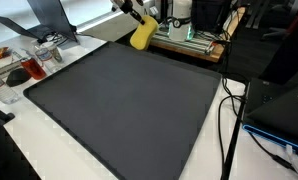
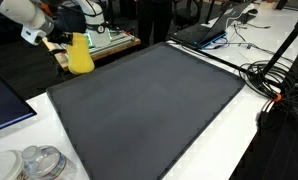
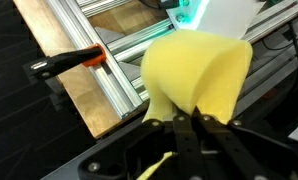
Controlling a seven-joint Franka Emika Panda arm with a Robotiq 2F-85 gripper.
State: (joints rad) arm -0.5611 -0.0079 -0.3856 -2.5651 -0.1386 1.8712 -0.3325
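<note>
Wrist view: yellow sponge (image 3: 196,72) pinched inside gripper (image 3: 187,121)

Yellow sponge (image 3: 194,75): soft, thick block, buckled where the closed gripper (image 3: 184,122) pinches one end. In both exterior views the yellow sponge (image 1: 141,37) (image 2: 81,55) is upright at the dark mat's (image 1: 119,100) edge; contact with the mat unclear.
</note>
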